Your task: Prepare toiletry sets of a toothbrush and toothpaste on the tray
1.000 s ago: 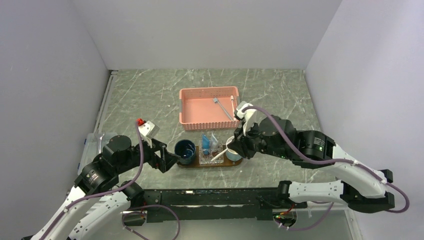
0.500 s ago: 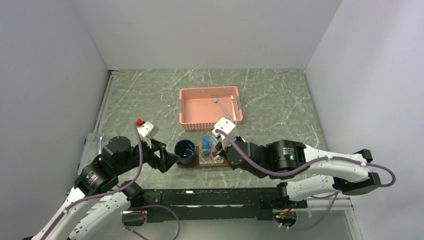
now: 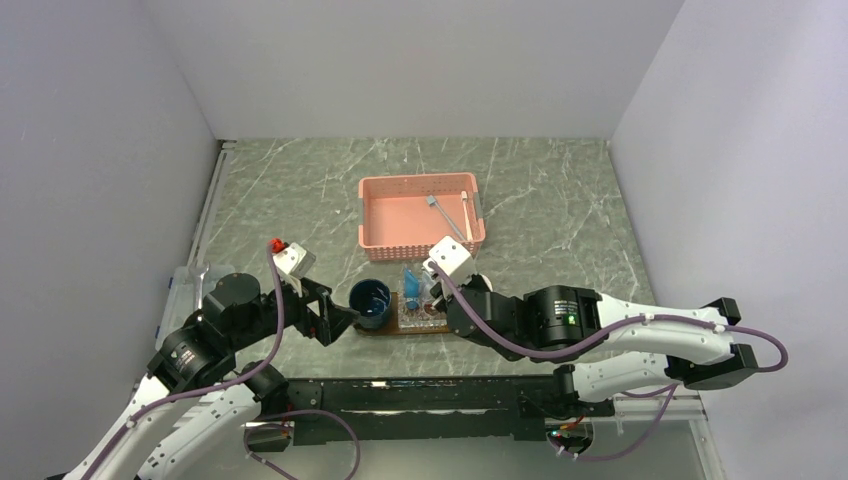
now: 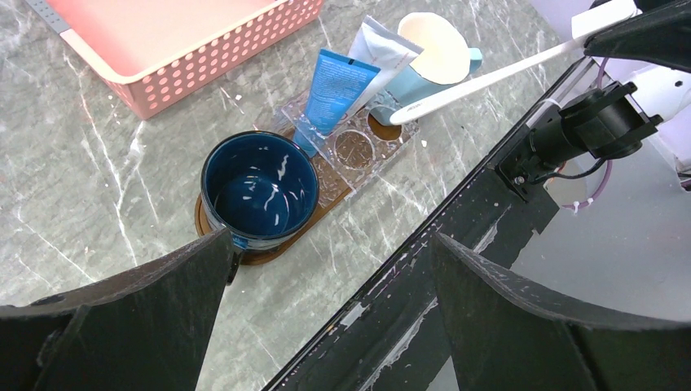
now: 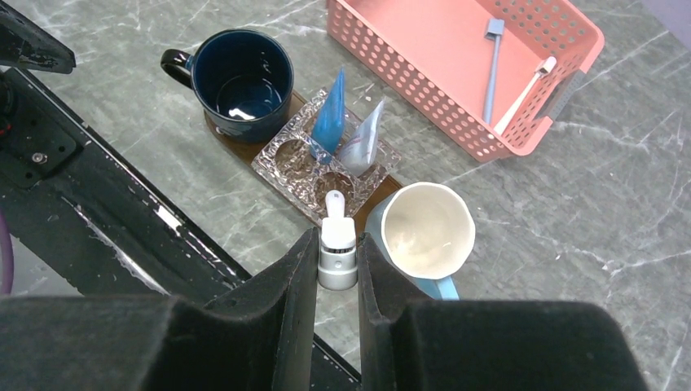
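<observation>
The toothbrush (image 4: 489,80) is pinched in your right gripper (image 5: 337,269), over the clear dish (image 5: 281,163) on the tray (image 4: 259,255), while your left gripper (image 4: 330,240) hangs spread wide, left of the blue mug (image 4: 259,191).

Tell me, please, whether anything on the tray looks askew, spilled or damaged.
Nothing looks spilled or damaged. Only the blue toothpaste tube and the pale tube beside it stand tilted in the clear holder, not upright.
</observation>
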Motion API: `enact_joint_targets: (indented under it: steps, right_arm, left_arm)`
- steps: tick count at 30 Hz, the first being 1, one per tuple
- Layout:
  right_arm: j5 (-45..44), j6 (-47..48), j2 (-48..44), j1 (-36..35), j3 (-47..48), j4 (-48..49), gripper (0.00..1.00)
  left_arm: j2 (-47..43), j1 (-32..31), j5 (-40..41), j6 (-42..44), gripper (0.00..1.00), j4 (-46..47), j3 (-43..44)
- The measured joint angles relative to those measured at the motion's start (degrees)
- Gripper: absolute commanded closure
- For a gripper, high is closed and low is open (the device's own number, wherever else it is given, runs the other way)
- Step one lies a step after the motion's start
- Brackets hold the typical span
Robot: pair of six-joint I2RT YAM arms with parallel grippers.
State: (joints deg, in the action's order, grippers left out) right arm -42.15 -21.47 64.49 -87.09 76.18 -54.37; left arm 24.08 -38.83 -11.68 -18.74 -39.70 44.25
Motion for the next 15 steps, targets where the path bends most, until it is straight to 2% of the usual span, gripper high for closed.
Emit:
enact_joint_targets:
  steps: [15]
  right_arm:
    - [1.07,0.98,-0.28,2.99,-4.85,5.99,1.00]
  left_arm:
    - [0.00,0.00,0.04,0.00,0.04,0.00,0.00]
